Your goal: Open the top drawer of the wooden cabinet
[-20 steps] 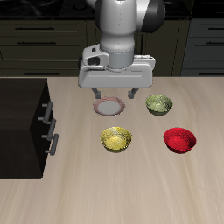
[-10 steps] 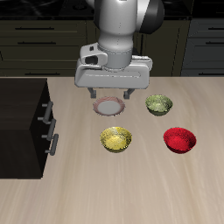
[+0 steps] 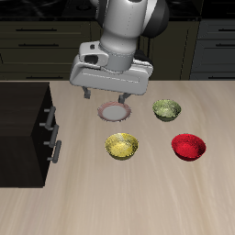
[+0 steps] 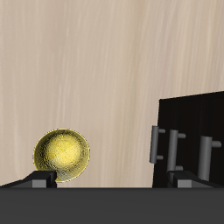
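Over the last second the gripper [image 3: 104, 95] has swung from above the white bowl [image 3: 114, 112] toward the frame's left — toward the wooden cabinet [image 3: 23, 128] at the left edge. Its fingers hang spread, holding nothing. The top drawer [image 3: 46, 117], its silver handle facing right, looks shut; the approach seems only begun, with the yellow bowl [image 4: 61, 154] below.

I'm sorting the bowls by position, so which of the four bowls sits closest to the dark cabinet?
The pale plate-like bowl is nearest the wooden cabinet; the yellow one, the olive one and the red one lie farther off.
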